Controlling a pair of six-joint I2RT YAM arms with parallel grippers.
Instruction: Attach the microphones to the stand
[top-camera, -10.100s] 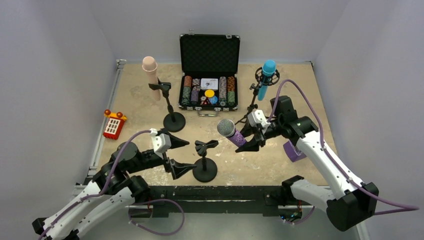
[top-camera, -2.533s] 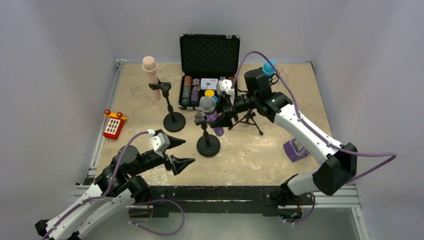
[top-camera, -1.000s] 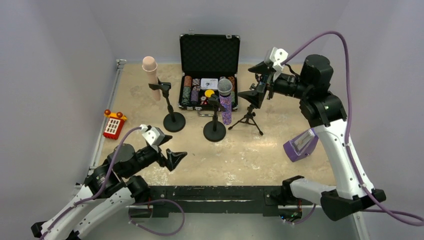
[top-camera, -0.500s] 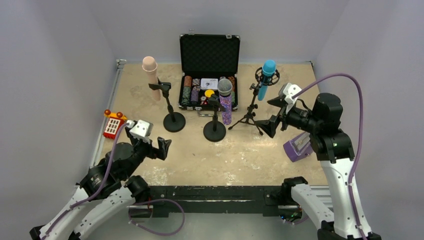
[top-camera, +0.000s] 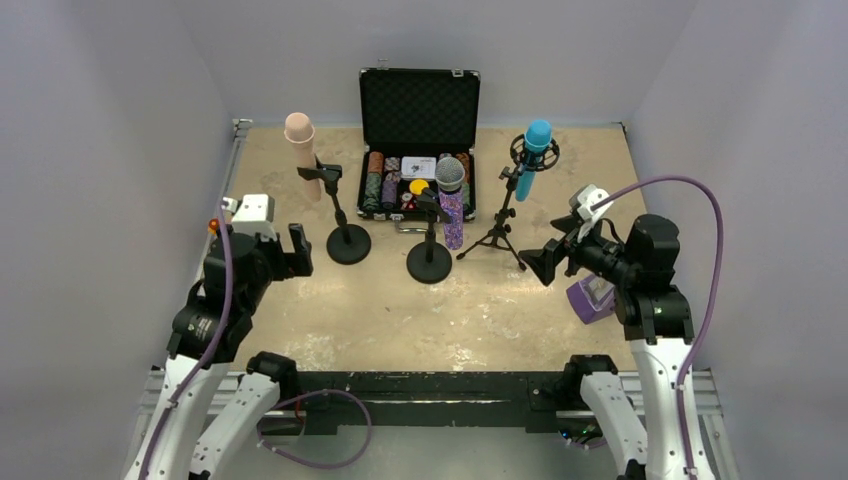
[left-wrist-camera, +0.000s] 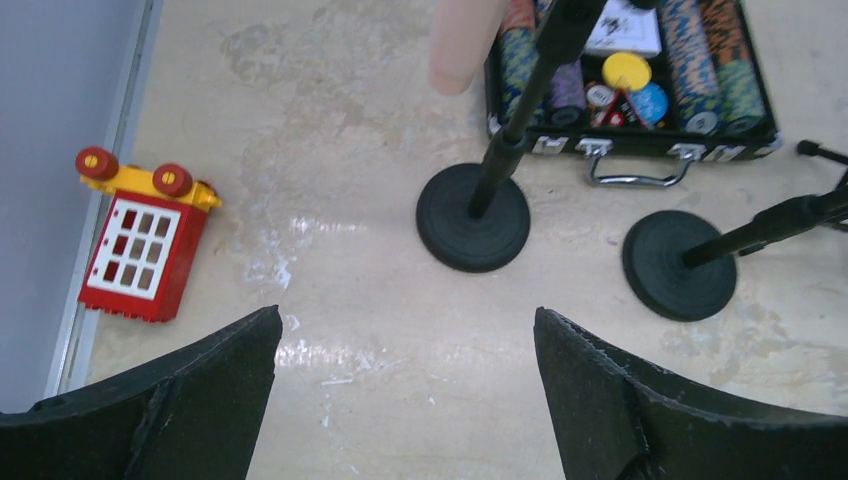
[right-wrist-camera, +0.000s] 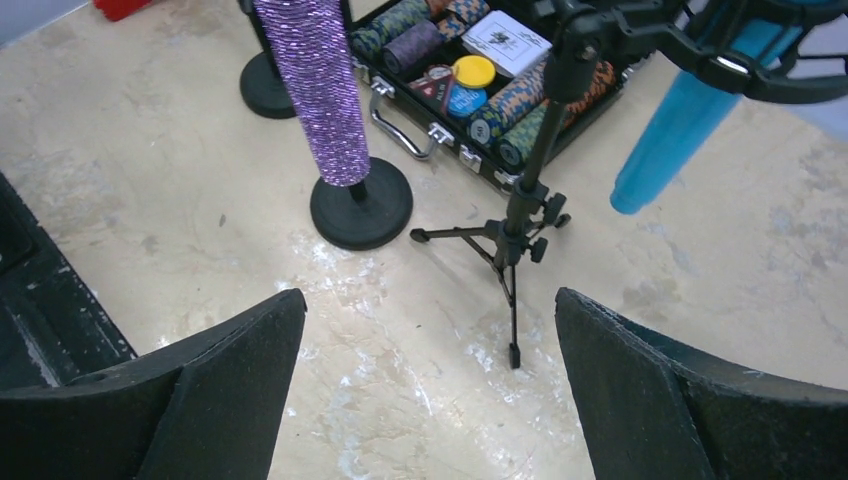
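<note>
Across the tabletop (top-camera: 480, 310) we found the peach-pink microphone (top-camera: 300, 135), purple microphone (top-camera: 451, 205) and cyan microphone (top-camera: 533, 155) each clipped in a stand (top-camera: 430, 265), left gripper (left-wrist-camera: 405, 330) and right gripper (right-wrist-camera: 430, 310) wide and empty, so nothing seemed left.

Left gripper (left-wrist-camera: 405, 330): jaws wide, empty. Red-yellow toy block (left-wrist-camera: 145, 240), left. Black round-base stand (left-wrist-camera: 473, 217); second stand (left-wrist-camera: 680, 264) right. Peach-pink microphone (left-wrist-camera: 462, 40) end. Poker-chip case (left-wrist-camera: 640, 80).

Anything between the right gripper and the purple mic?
Partly. The tripod stand carrying the blue microphone sits between the open right gripper and the purple microphone. In the wrist view, its legs spread just right of the direct line.
</note>
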